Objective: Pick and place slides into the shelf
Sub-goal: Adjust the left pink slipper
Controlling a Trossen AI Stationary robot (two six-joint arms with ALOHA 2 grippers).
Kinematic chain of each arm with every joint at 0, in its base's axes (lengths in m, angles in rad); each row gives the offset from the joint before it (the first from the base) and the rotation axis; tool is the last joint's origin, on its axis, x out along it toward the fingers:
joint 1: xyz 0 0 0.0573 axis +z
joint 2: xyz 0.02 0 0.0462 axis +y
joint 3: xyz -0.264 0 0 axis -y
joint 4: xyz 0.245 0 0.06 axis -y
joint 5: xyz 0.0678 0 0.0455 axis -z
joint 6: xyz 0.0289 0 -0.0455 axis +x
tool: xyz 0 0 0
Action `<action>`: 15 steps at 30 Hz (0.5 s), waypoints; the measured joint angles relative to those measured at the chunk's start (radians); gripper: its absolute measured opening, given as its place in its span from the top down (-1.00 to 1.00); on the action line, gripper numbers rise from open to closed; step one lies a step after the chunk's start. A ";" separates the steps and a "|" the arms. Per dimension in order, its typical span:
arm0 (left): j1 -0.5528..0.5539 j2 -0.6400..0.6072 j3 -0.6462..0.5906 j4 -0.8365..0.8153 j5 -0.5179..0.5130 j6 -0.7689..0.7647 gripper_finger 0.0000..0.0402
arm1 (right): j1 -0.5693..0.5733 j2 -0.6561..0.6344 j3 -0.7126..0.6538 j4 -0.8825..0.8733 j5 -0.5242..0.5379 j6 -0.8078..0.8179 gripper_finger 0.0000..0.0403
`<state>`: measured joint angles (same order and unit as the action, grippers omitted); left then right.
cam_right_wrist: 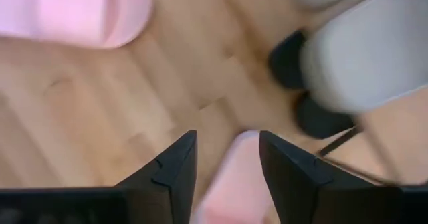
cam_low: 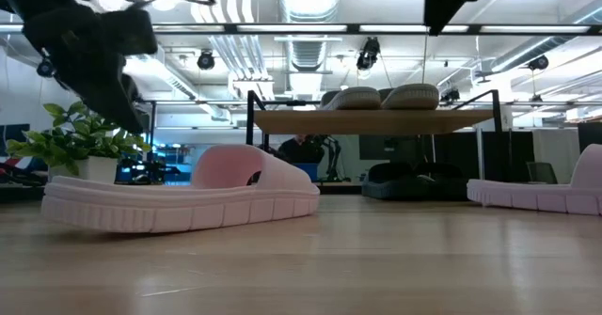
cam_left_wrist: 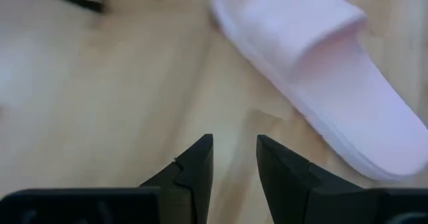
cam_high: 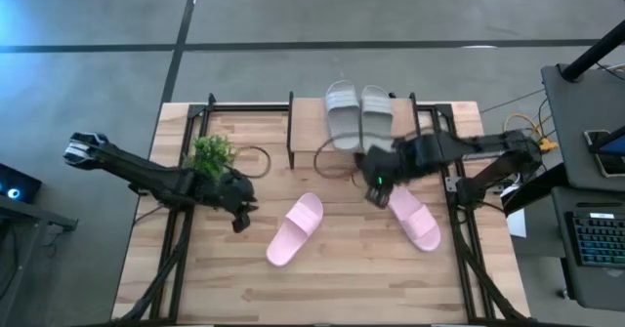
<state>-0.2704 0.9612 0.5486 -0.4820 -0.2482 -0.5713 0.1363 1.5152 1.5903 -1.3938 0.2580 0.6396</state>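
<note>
Two pale pink slides lie sole-down on the table, one at mid-table (cam_high: pixel 296 229) (cam_low: pixel 188 197) and one further right (cam_high: pixel 415 220) (cam_low: pixel 541 195). Two light grey slides (cam_high: pixel 356 112) (cam_low: pixel 381 97) sit side by side on the shelf's plank top (cam_high: pixel 308 122) (cam_low: pixel 376 120). Black slides (cam_low: pixel 414 179) (cam_right_wrist: pixel 287 57) rest on the table under the plank. My left gripper (cam_high: pixel 239 215) (cam_left_wrist: pixel 234 160) is open and hovers left of the mid-table pink slide (cam_left_wrist: pixel 321 70). My right gripper (cam_high: pixel 376 188) (cam_right_wrist: pixel 227 160) is open, above the far end of the right pink slide (cam_right_wrist: pixel 231 184).
A small green plant in a white pot (cam_high: pixel 210 153) (cam_low: pixel 80 146) stands on the far left of the table, just behind my left gripper. Black metal frame rails run along both table sides (cam_high: pixel 459 229). Bare wood lies along the near edge (cam_high: pixel 322 293).
</note>
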 joint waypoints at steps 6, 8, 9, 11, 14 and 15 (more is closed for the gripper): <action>-0.001 0.221 -0.001 0.244 0.050 0.063 0.51 | 0.176 0.019 -0.034 0.076 0.005 0.190 0.40; 0.001 0.290 -0.001 0.285 0.046 0.065 0.54 | 0.223 0.029 -0.046 0.098 0.005 0.246 0.50; 0.001 0.322 -0.001 0.299 0.047 0.066 0.57 | 0.244 0.035 -0.049 0.109 0.007 0.271 0.55; 0.001 0.386 -0.001 0.337 0.064 0.079 0.65 | 0.282 0.052 -0.056 0.112 0.023 0.316 0.64; 0.001 0.468 0.015 0.388 0.092 0.088 0.78 | 0.325 0.083 -0.057 0.121 0.056 0.370 0.75; 0.001 0.493 0.024 0.412 0.093 0.090 0.82 | 0.334 0.095 -0.057 0.123 0.060 0.382 0.77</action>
<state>-0.2699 1.4540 0.5728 -0.0699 -0.1550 -0.4817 0.4707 1.6098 1.5333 -1.2705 0.3179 1.0211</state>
